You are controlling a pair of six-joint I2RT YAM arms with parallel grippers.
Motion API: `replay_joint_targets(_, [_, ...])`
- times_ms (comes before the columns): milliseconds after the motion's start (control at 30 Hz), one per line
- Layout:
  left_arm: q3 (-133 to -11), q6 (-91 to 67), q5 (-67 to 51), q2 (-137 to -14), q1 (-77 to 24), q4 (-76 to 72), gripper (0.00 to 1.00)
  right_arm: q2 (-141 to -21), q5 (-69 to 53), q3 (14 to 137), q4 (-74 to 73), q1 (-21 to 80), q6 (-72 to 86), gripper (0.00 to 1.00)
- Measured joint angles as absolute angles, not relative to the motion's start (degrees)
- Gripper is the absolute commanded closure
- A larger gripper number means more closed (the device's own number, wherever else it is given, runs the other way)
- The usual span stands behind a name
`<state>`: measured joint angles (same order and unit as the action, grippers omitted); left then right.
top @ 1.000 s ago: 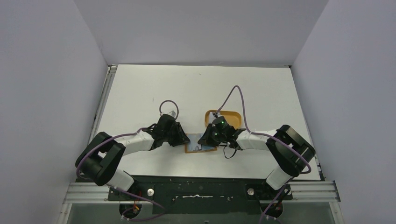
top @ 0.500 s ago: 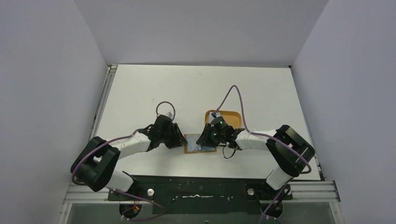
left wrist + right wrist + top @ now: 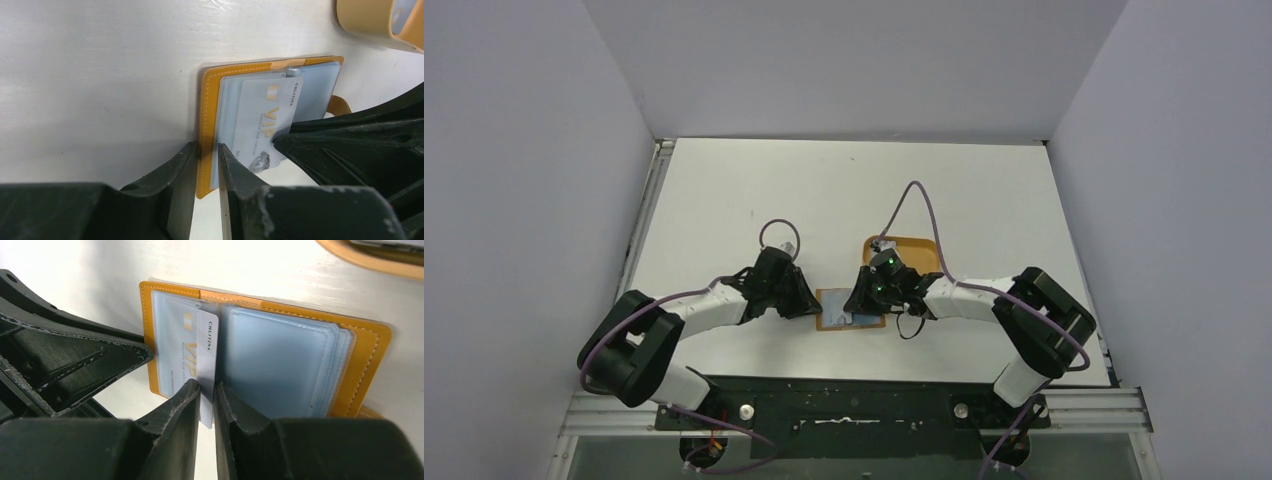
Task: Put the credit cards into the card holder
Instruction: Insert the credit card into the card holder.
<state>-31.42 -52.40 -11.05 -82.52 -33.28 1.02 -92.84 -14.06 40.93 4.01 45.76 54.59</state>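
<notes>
Nearest the arm bases, the tan-orange leather-like folding card holder [image 3: 849, 320] lies opened flat on the white counter [image 3: 724, 200], between the two arms. The left fingers [image 3: 182, 170] are clenched on its left cover edge, with the stitched orange border pinched between them. The right fingers [image 3: 182, 405] grasp the near end of a silvery grey-white plastic card [image 3: 207, 340] printed VIP. Most of this card sits under the clear sleeve on the holder's left half, and a narrow strip along its right side lies outside it. More clear sleeves are stacked on the right half. Farther back, near the holder's far right corner, sits an orange rounded rectangular rimmed tray [image 3: 916, 252] with something pale and flat inside, mostly cut off.
</notes>
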Motion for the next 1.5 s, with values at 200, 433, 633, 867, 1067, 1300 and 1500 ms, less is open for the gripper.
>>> replay_joint_targets(200, [-31.2,-52.3,-11.3,-82.8,-33.3,0.5,0.88,-94.2,-13.9,42.4,3.6,46.6,54.2,0.93])
replay_joint_targets(433, [-30.8,-52.3,-11.7,-83.2,-33.1,-0.7,0.89,-94.8,-14.0,43.5,3.3,46.9,53.6,0.95])
replay_joint_targets(633, [-30.6,-52.3,-12.1,-83.2,-32.9,-1.2,0.87,-96.0,-14.1,44.2,3.3,47.0,53.3,0.88])
replay_joint_targets(867, [-30.6,-52.3,-12.4,-83.2,-32.9,-1.5,0.81,-95.7,-13.7,44.2,2.0,47.5,52.9,0.66])
replay_joint_targets(1067, [-30.6,-52.3,-12.7,-83.2,-32.9,-1.6,0.77,-91.1,-11.3,44.6,-3.7,47.9,51.7,0.49])
replay_joint_targets(1300, [-31.0,-52.1,-13.3,-83.1,-32.9,-1.5,0.69,-86.1,-8.7,45.8,-9.4,48.0,50.1,0.42])
replay_joint_targets(1500, [-31.9,-51.5,-13.2,-82.0,-32.8,1.6,0.53,-78.8,-6.0,49.3,-17.0,45.3,46.7,0.41])
